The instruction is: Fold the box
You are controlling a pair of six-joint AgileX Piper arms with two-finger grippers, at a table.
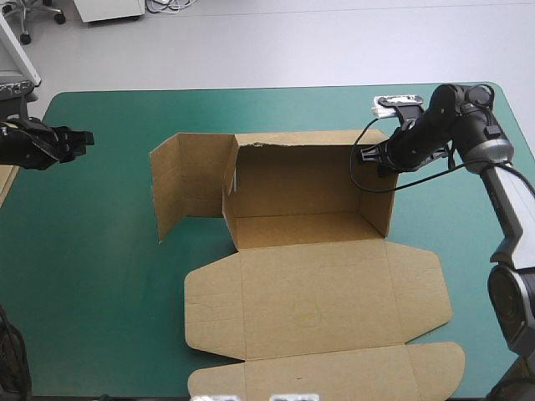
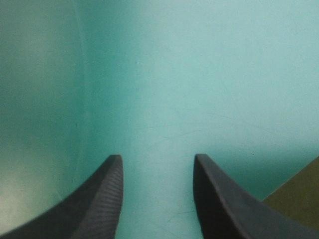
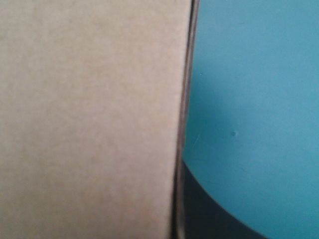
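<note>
The brown box (image 1: 294, 219) stands mid-table as an open tray, its back and side walls raised. Its lid (image 1: 318, 311) lies flat toward the near edge, and a flap (image 1: 180, 182) juts out at its left. My right gripper (image 1: 383, 159) sits at the top of the box's right wall (image 1: 374, 194), shut on it. In the right wrist view the wall (image 3: 89, 119) fills the near field, with one black finger (image 3: 209, 211) showing just outside it. My left gripper (image 1: 82, 139) hovers open over bare teal-green cover near the table's left edge, its fingers (image 2: 107, 199) apart and nothing between them.
An edge of more brown board (image 1: 5, 182) shows at the table's left edge; its corner (image 2: 299, 201) lies beside my left gripper. Teal-green cover (image 1: 92, 267) lies open left of the box.
</note>
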